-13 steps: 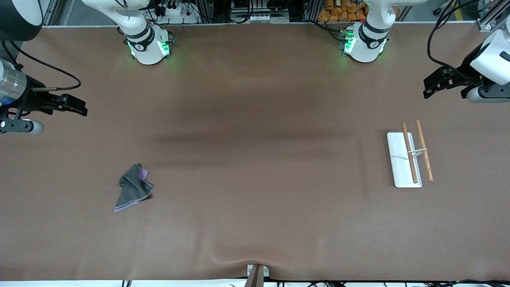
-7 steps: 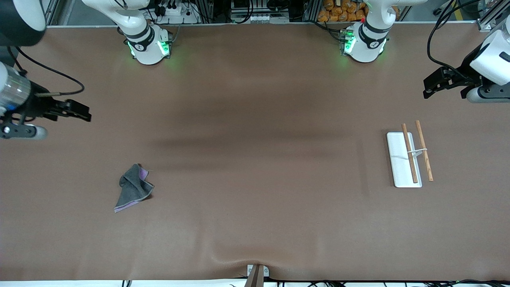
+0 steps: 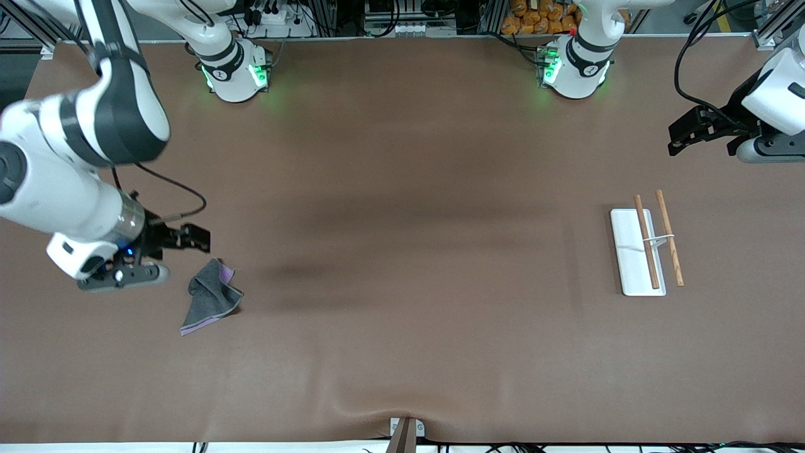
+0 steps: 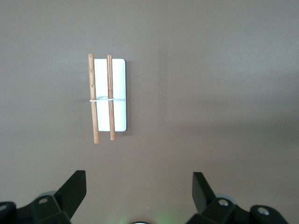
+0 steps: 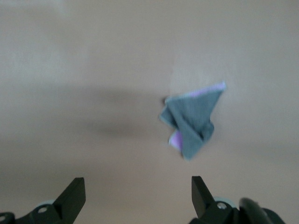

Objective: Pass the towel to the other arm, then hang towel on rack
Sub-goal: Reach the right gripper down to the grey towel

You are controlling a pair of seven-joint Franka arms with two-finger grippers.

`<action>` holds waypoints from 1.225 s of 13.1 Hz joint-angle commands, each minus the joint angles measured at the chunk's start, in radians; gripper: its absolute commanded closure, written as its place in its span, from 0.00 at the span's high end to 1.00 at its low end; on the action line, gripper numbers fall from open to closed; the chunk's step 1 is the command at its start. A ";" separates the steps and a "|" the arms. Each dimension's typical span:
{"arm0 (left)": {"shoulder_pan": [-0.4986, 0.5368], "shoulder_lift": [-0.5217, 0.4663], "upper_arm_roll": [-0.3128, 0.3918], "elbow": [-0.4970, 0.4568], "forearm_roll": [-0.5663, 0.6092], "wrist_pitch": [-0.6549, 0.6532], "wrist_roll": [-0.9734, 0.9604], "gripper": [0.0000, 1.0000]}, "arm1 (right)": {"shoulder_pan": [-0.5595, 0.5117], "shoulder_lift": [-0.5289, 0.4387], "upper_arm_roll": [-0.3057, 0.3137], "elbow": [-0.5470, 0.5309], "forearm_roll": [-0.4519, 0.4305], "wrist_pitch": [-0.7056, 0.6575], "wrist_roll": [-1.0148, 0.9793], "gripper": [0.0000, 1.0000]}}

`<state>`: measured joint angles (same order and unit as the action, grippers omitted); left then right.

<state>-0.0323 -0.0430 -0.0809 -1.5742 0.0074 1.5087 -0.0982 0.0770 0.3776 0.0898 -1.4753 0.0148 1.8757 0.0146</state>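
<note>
In the front view the towel [image 3: 210, 297] lies crumpled on the bench [image 3: 402, 327] toward the right arm's end, its long axis slanting. The right claw [image 3: 188, 238] hangs high above the towel, spread wide and empty, so this arm is much the nearer. The rack [image 3: 648, 245] stands at the left arm's end, where the left claw [image 3: 682, 135] waits. The left wrist view shows the rack [image 4: 106, 97] ahead of wide, empty fingers [image 4: 72, 189]. The right wrist view shows the towel [image 5: 191, 120] ahead of spread fingers [image 5: 74, 196], untouched.
</note>
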 commanded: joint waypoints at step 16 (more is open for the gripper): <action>-0.001 0.003 0.000 0.003 0.006 -0.010 0.005 1.00 | -0.048 0.348 -0.015 -0.014 -0.075 0.264 0.013 0.99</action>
<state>-0.0327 -0.0387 -0.0811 -1.5759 0.0074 1.5087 -0.0982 0.0213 0.7035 0.0714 -1.4996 -0.0250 2.1383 -0.0375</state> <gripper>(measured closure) 0.000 0.000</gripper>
